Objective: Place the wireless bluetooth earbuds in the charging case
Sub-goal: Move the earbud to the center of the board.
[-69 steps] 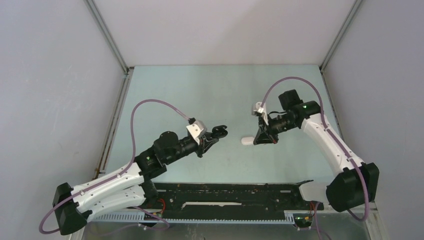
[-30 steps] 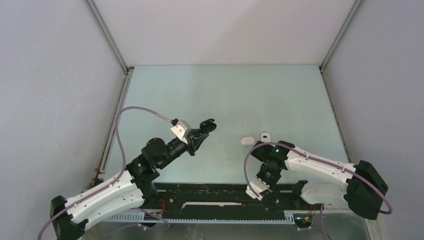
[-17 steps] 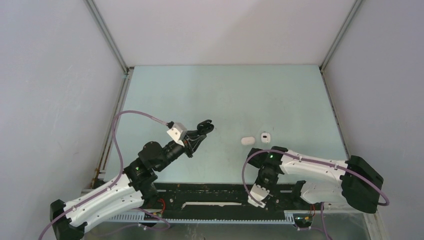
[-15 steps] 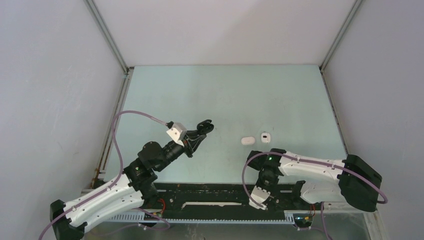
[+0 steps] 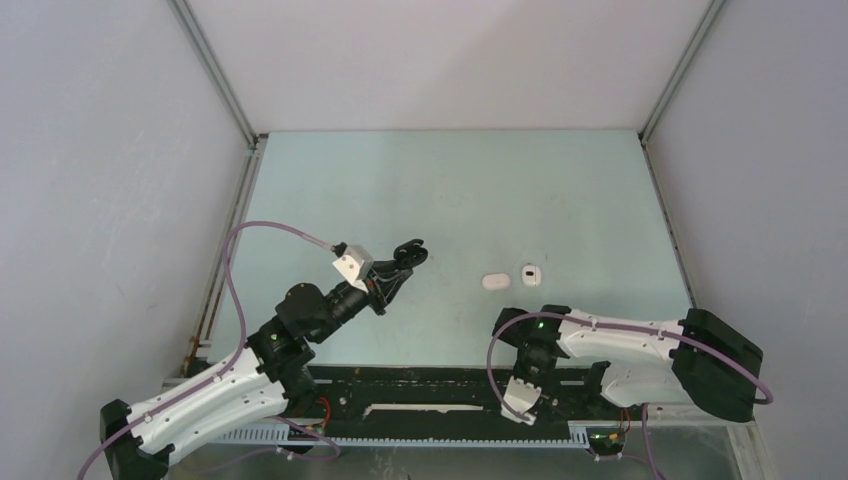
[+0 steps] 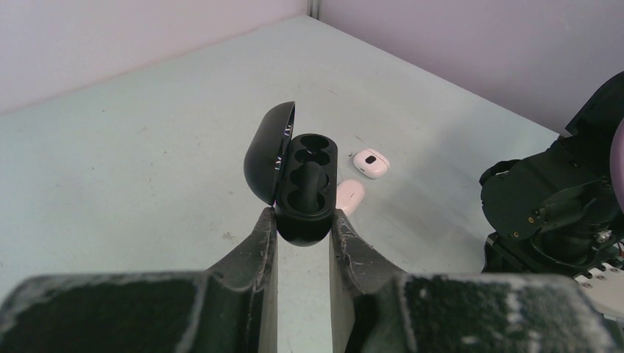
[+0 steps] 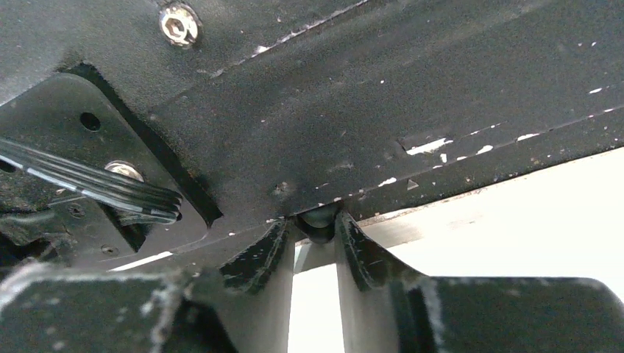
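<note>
On the table lies a white earbud, dark spot up, beside a white oval piece and well apart from the black charging case, which the left gripper clenches by its near end. Held so, the case may pivot when a bud is pressed in. Its long axis points away from the wrist, sockets up and empty, lid standing open along one side. Right gripper sits at the base rail, tips flanking a small dark knob; whether it grasps cannot be told.
</note>
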